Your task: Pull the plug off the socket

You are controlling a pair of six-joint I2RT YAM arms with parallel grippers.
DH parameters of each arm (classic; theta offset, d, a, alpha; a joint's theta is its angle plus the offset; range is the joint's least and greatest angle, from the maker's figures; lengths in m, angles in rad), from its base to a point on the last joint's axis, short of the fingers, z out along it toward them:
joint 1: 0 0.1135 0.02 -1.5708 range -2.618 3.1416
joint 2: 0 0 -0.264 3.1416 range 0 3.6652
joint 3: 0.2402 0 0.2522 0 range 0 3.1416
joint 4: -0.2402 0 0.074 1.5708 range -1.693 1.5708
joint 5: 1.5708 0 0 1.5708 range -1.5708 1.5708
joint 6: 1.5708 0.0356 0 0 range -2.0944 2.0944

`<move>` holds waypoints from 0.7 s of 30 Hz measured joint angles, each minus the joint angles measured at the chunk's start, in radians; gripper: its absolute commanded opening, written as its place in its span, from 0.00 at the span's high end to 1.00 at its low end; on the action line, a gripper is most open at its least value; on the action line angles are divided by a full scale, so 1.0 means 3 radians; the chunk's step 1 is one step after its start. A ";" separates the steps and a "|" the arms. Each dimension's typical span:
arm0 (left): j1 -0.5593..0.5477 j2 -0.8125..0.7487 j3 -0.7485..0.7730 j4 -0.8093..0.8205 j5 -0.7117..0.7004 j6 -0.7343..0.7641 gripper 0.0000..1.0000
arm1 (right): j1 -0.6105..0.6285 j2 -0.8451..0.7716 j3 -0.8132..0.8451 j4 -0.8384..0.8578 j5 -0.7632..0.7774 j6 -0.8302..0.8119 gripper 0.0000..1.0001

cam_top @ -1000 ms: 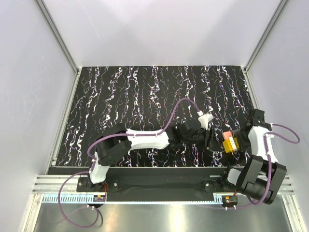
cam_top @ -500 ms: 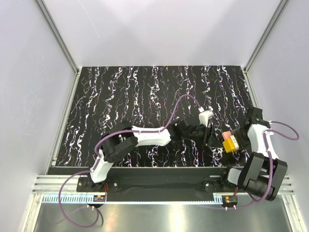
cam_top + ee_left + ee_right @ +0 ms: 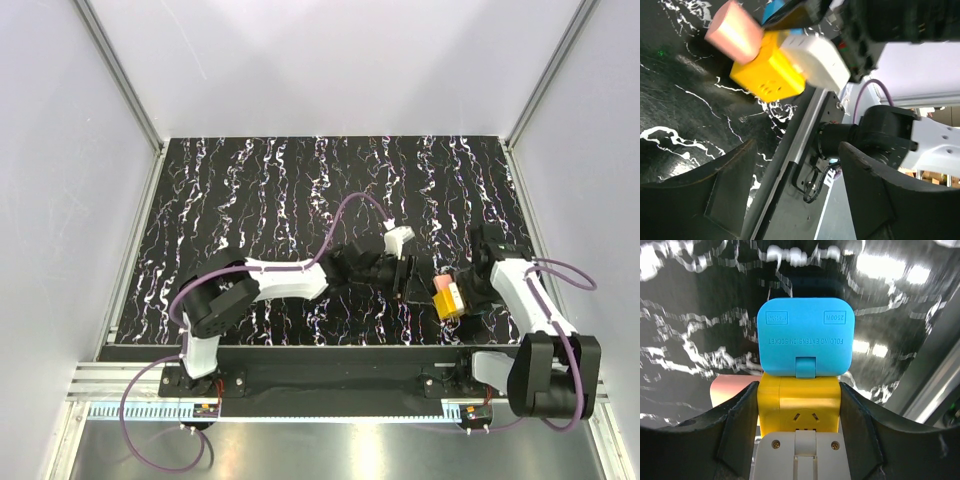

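The right jaws are gripping the yellow socket [image 3: 799, 407] by its two side faces. The socket is sitting at the 4 o'clock area of the black marbled table [image 3: 250, 190]. In the right wrist view, a blue cover [image 3: 806, 337] is closing off the socket at 12 o'clock and a white section [image 3: 797, 452] is adjoining it at 6 o'clock. The pink plug [image 3: 735, 31] is touching one face of the socket, at 9 o'clock of the yellow body in that view, and one finger is partly hiding it. The left jaws are standing open with nothing between them. In the overhead view they are sitting just beside the socket at its 9 o'clock. The left arm [image 3: 285, 282] is reaching in from the table's 7 o'clock corner.
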 measured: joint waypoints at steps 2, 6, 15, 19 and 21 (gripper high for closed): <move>0.0004 -0.0048 -0.0005 0.0003 0.0033 0.0010 0.27 | 0.0175 0.0067 0.0039 -0.0072 0.0009 0.0170 0.75; 0.0010 -0.0144 -0.0041 -0.0004 0.0092 0.0045 0.20 | 0.0516 0.0259 0.0170 -0.0151 0.0058 0.0411 0.55; 0.0106 -0.0388 -0.0121 -0.0228 0.0128 0.0195 0.20 | 0.0745 0.0264 0.0304 -0.0200 0.0064 0.0580 0.21; 0.0111 -0.0477 -0.0189 -0.0245 0.0140 0.0215 0.20 | 0.0760 0.0095 0.0303 -0.0209 0.0061 0.0542 0.18; 0.0111 -0.0496 -0.0209 -0.0257 0.0148 0.0215 0.20 | 0.0762 0.0047 0.0300 -0.0209 0.0060 0.0514 0.14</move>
